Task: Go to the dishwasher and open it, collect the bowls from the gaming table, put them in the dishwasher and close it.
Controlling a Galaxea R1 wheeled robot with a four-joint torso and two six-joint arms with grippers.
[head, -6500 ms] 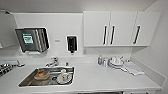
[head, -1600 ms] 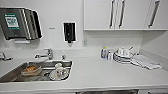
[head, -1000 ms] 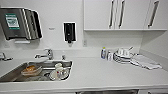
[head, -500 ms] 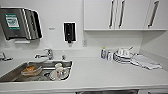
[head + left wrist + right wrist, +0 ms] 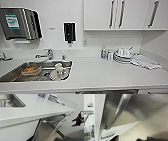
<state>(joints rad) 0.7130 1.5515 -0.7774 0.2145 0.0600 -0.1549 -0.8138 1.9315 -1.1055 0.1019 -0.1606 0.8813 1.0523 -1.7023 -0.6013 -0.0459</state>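
Observation:
The dishwasher (image 5: 45, 130) is a stainless-steel front under the white counter (image 5: 37, 109), with a curved bar handle (image 5: 55, 119) across its top. The same handle (image 5: 118, 111) and steel front (image 5: 144, 105) fill the right wrist view from very near. My right gripper (image 5: 75, 122) hangs in the air beside the dishwasher, off its handle, fingers spread and holding nothing. In the right wrist view its dark fingertips (image 5: 115, 138) stand apart below the handle. The bowls and the gaming table are out of view.
A sink (image 5: 15, 75) holds a pale orange dish (image 5: 31, 70) and cups. On the counter (image 5: 100, 75) stand small bottles (image 5: 103, 53), stacked plates (image 5: 123, 57) and a folded cloth (image 5: 146, 62). Wall cabinets (image 5: 100, 15) hang above. White drawer fronts (image 5: 67, 124) flank the dishwasher.
Since 6.5 s ago the camera has come closer to the counter. Over the last second nothing has visibly changed.

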